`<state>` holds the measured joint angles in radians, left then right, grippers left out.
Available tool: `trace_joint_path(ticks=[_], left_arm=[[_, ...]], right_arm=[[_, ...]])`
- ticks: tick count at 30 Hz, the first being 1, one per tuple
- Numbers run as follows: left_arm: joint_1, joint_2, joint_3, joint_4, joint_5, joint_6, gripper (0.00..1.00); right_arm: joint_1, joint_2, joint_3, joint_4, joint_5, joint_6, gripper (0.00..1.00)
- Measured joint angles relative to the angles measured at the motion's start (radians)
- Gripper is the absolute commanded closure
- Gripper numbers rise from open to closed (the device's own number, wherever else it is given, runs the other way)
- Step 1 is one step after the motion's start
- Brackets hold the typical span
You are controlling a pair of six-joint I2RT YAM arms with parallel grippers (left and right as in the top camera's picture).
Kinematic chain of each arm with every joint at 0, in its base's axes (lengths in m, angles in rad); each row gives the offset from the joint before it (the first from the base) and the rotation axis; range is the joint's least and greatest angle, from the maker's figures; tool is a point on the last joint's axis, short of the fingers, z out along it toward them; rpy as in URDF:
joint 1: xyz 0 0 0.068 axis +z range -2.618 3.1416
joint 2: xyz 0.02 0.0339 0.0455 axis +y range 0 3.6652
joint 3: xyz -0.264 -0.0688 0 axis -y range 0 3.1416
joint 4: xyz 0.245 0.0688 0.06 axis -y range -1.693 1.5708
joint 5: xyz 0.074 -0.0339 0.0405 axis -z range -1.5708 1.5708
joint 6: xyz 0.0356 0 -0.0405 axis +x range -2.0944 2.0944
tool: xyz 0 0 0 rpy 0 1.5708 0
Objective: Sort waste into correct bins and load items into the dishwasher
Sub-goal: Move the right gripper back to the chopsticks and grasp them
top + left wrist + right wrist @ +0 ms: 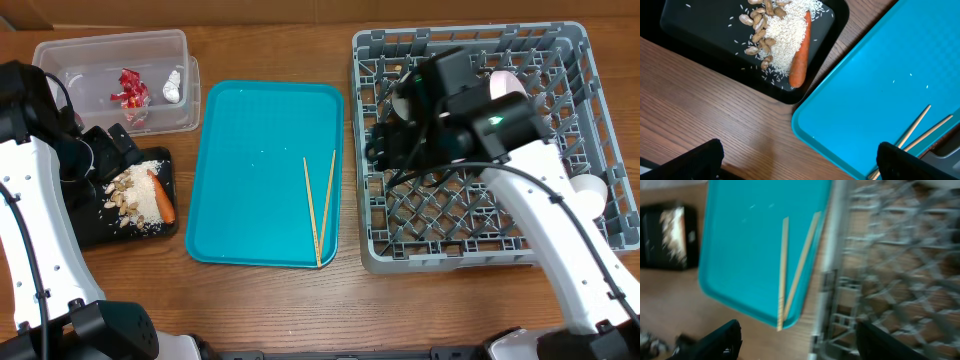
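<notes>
Tub (pixel 60 52): red wrapper (pixel 130 88) and white wrapper (pixel 173 86) are contained.
Black tray (pixel 100 232): carrot (pixel 163 198), shells (pixel 122 192) and rice (pixel 148 196) are contained.
Teal tray (pixel 250 170): chopsticks (pixel 322 205) are laid.
Rack (pixel 460 262): white dishes (pixel 592 190) are partly seen.
Left gripper (pixel 800 160), right gripper (pixel 797 345): both are spread wide; nothing is gripped.

No legible text, no labels, brands, numbers or signs anywhere

2 chopsticks (pixel 311 210) lie exposed on teal tray (pixel 250 170), open above; right arm (pixel 545 215) overhangs rack (pixel 450 258).
</notes>
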<state>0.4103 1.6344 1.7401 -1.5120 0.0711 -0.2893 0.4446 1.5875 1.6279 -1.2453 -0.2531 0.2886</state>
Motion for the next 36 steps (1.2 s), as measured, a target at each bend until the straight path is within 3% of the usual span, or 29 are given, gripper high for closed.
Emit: trace_joint_path(ticks=[15, 25, 36], left_arm=[[0.000, 0.000, 0.000, 0.000, 0.000, 0.000, 0.00], [0.000, 0.000, 0.000, 0.000, 0.000, 0.000, 0.00], [0.000, 0.000, 0.000, 0.006, 0.000, 0.000, 0.00]], right_arm=[[0.286, 0.314, -0.003, 0.139, 0.128, 0.098, 0.26], [0.328, 0.467, -0.005, 0.229, 0.195, 0.190, 0.37], [0.330, 0.517, -0.079, 0.280, 0.202, 0.250, 0.41]])
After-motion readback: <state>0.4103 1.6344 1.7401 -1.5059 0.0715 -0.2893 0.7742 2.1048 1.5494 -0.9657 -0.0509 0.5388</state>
